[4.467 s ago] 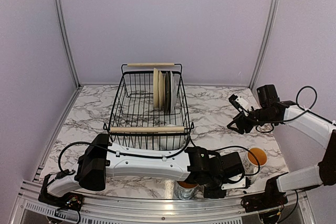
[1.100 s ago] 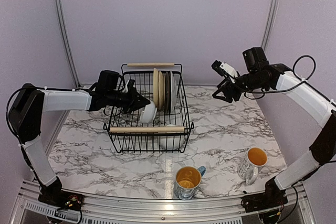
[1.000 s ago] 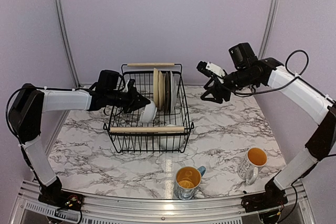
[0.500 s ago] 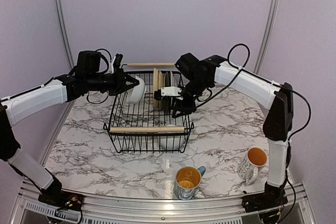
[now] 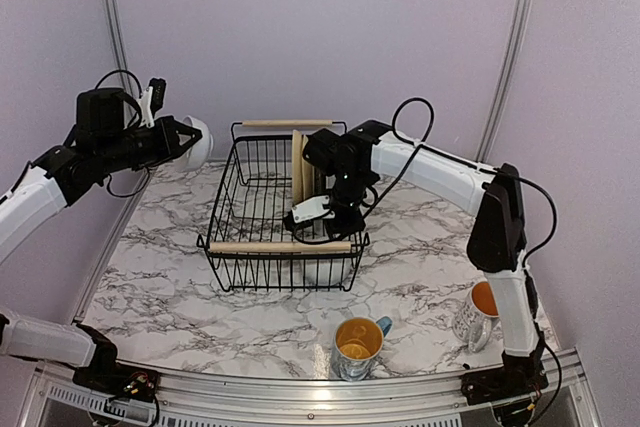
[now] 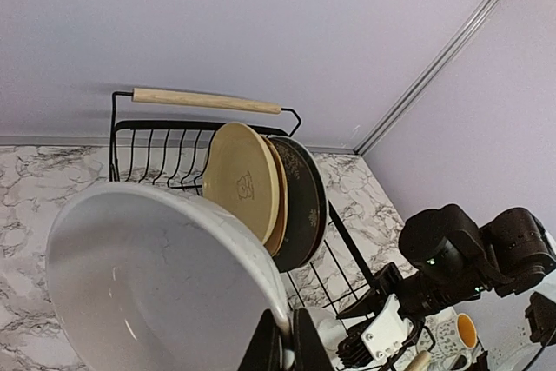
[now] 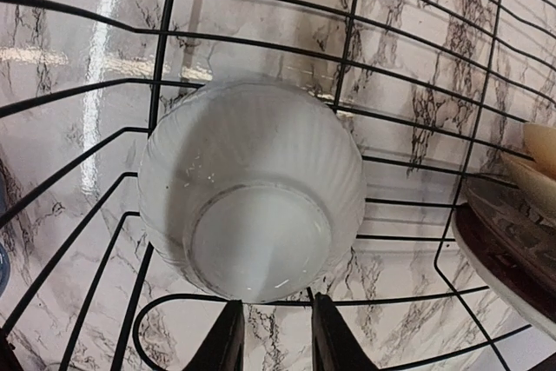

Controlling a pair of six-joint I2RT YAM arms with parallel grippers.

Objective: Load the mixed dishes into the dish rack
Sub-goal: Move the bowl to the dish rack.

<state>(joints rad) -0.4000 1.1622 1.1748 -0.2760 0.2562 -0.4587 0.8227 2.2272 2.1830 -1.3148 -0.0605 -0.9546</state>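
At the near edge, a blue-handled mug [image 5: 356,345] and a white mug [image 5: 484,307] are stood. In the dish rack's [image 5: 270,246] near right corner, an upturned white bowl [image 7: 252,215] is flanked by the right gripper [image 7: 276,323], fingers parted. Far left, outside the rack, a second white bowl [image 5: 197,141] is clamped at its rim by the left gripper [image 6: 287,332].

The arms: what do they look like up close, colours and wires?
Both the left arm and right arm have smooth white shells with chunky black joints. Thin black cables loop outside them. The right gripper has black fingers.

No legible text, labels or numbers anywhere.
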